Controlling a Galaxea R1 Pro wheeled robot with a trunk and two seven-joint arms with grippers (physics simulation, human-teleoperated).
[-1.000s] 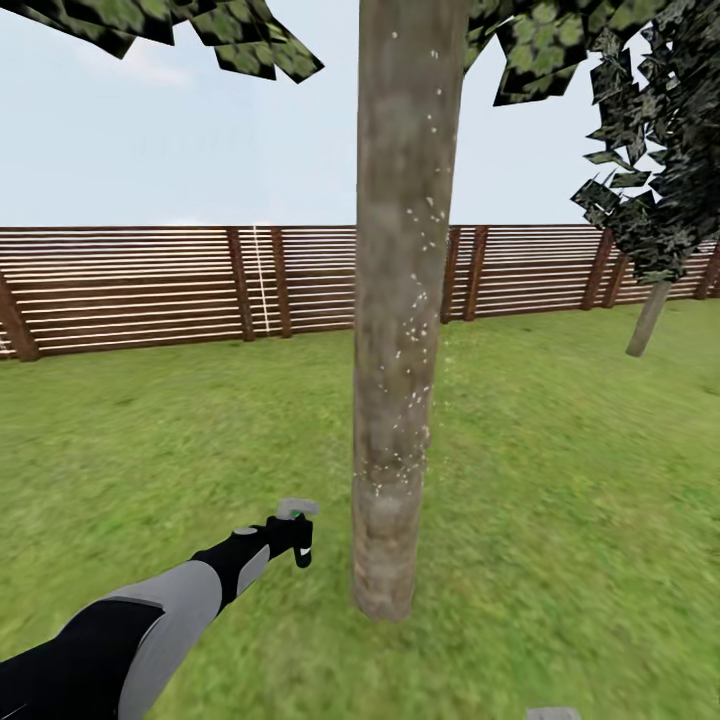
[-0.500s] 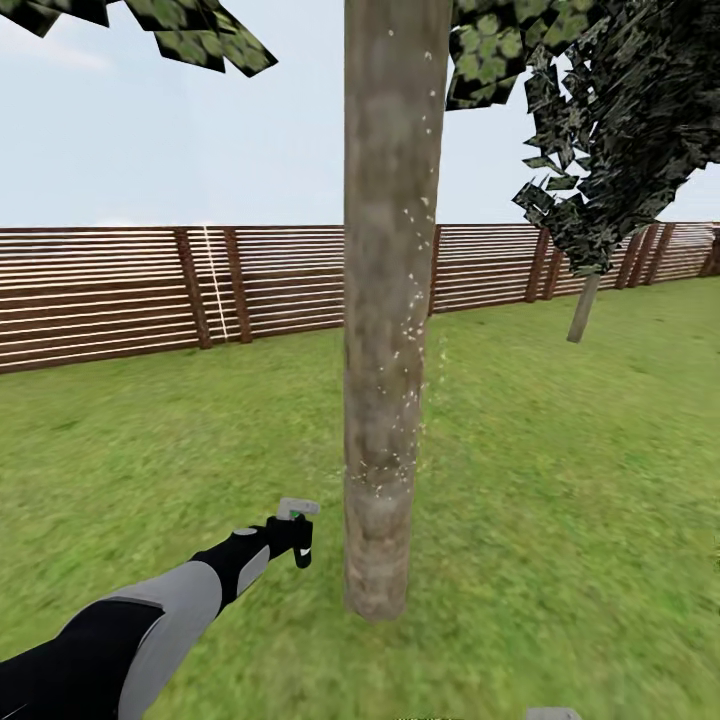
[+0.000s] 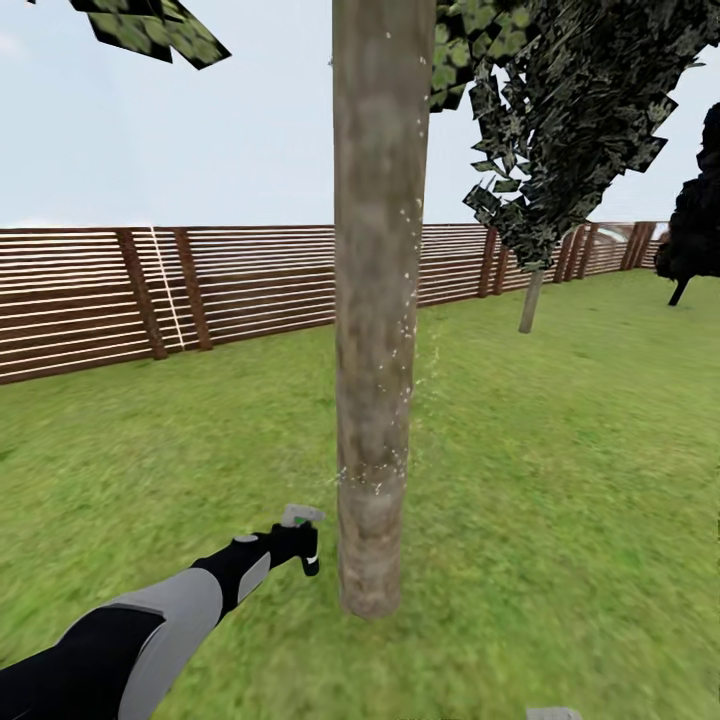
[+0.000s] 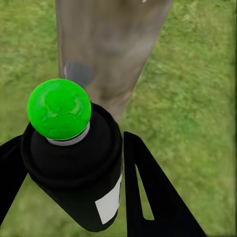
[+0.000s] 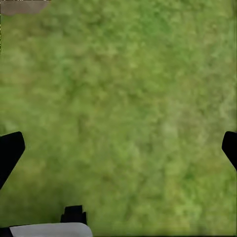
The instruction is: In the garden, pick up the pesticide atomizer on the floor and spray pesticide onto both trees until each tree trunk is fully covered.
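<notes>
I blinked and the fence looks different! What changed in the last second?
Mostly the camera turned: the whole picture slid left, so the fence shifted and a dark bush came into sight. The white pesticide specks now sit along the tree trunk's right edge. The left pincer still grips the pesticide atomizer beside the trunk.

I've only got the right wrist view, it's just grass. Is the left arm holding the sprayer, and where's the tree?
Observer: Yes. The left gripper is closed on the pesticide atomizer, a dark can with a green button on top.
Operator: And the tree?
Observer: In the head view the tree trunk stands straight ahead, just right of the atomizer.
Operator: Any pesticide on it?
Observer: White specks dot the trunk's right side, from near the top of the view down to about knee height on the bark; the left side looks bare.
</notes>
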